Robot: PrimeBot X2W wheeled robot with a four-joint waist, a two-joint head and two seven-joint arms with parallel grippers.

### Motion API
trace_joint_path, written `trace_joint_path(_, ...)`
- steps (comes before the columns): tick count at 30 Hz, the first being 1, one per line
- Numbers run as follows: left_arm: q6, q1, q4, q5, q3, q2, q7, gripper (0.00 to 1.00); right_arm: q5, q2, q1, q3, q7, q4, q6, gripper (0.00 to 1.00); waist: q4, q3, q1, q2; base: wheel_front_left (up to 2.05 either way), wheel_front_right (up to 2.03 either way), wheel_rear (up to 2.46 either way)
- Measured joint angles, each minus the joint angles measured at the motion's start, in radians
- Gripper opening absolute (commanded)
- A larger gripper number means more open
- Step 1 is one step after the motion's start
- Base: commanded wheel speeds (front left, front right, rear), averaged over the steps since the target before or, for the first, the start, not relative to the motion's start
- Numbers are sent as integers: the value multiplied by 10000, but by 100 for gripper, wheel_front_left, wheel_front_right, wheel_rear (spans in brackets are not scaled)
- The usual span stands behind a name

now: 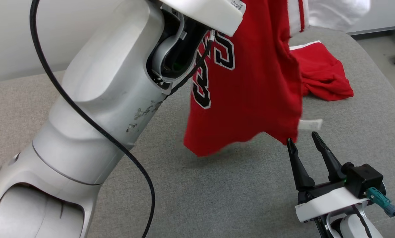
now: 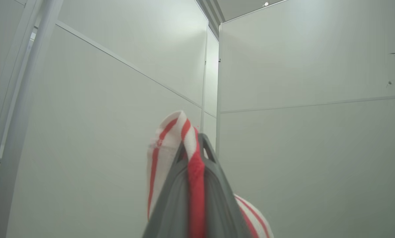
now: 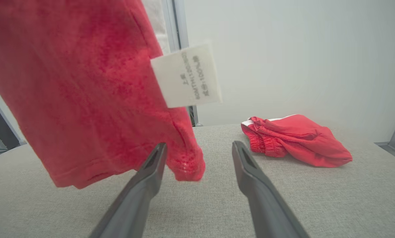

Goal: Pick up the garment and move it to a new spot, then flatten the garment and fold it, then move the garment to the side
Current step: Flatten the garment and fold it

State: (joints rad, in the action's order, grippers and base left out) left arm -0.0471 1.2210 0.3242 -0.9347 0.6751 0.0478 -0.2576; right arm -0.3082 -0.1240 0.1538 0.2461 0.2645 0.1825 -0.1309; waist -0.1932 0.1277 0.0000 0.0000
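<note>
1. Garment (image 1: 250, 82): a red jersey, hanging with its long axis vertical over the grey counter (image 1: 217, 198), hem clear of it.
2. Left tool (image 2: 197, 158): clamped on the striped trim (image 2: 171, 132) up top (carrying all the weight).
3. Right tool (image 1: 302, 138): spread wide and empty. The jersey's lower corner (image 3: 187, 165) hangs just ahead, between its tips, so this arm is likely the nearer for that corner.

I have the garment (image 1: 250, 99) hanging from my left tool (image 2: 201, 140) above the desk (image 1: 217, 198). My right tool (image 1: 302, 137) sits just below its right corner, and the shorts (image 1: 323, 76) lie on the desk behind.
</note>
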Motion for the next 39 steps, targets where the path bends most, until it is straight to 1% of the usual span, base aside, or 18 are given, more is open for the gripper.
trace_joint_path(3,-71,-78,236,-29,-65,6,-25,0,4,56,10,-58,0,-33,0,100,22,79,0,0,0,0,0)
trace_joint_path(6,-236,-932,284,215,-685,8,-38,0,6,86,12,-169,0,-69,0,100,139,197,0,0,0,0,0)
trace_joint_path(7,-357,-1871,128,949,-1030,272,-38,0,6,136,9,-174,0,-67,0,100,225,300,0,0,0,0,0)
trace_joint_path(8,-370,-2496,-13,1170,-1331,353,-40,0,12,153,7,-196,0,-67,0,100,270,342,1,0,0,0,0)
trace_joint_path(9,-416,-3802,-226,1649,-1770,556,-38,0,36,186,-4,-313,0,-105,0,100,371,402,0,0,0,0,0)
trace_joint_path(11,-443,-5043,-332,2036,-2374,656,-36,0,40,173,-10,-451,0,-132,0,100,490,462,0,0,0,0,0)
trace_joint_path(14,-387,-6414,-525,2700,-3657,604,-38,0,52,130,9,-464,0,-134,0,100,681,573,0,0,0,0,0)
trace_joint_path(18,-412,-7927,-957,3482,-5551,240,-38,0,48,-2,61,-514,0,-228,0,100,887,733,0,0,0,0,0)
trace_joint_path(23,-460,-9161,-1120,3645,-7474,38,-38,0,23,-88,65,-510,0,-341,0,100,1030,868,0,0,0,0,0)
trace_joint_path(27,-73,-9866,-999,3041,-7940,0,-40,0,25,-121,63,-512,0,-353,0,100,1074,928,0,0,0,0,0)
trace_joint_path(30,299,-10316,-533,2715,-7931,19,-40,0,38,-113,63,-518,0,-345,0,100,1105,944,0,0,0,0,0)
trace_joint_path(31,418,-10419,-301,2675,-7808,19,-40,8,42,-107,64,-522,0,-337,0,100,1118,947,0,0,0,0,0)
trace_joint_path(32,502,-10512,-38,2573,-7622,25,-40,24,58,-100,64,-525,0,-332,0,100,1129,951,0,0,0,0,0)
trace_joint_path(33,598,-10581,180,2552,-7451,6,-38,31,69,-94,66,-527,0,-320,0,100,1144,956,0,0,0,0,0)
trace_joint_path(34,694,-10627,408,2548,-7239,4,-38,42,77,-79,70,-522,0,-309,0,100,1157,958,0,0,0,0,0)
trace_joint_path(36,848,-10721,838,2383,-6855,-4,-38,83,82,-54,93,-514,0,-282,0,100,1174,968,0,0,0,0,0)
trace_joint_path(37,940,-10730,961,2401,-6746,-13,-38,100,82,-52,111,-523,0,-268,0,100,1188,973,0,0,0,0,0)
trace_joint_path(39,1156,-10730,1043,2487,-6659,4,-38,100,88,-21,133,-523,0,-272,0,100,1205,977,0,0,0,0,0)
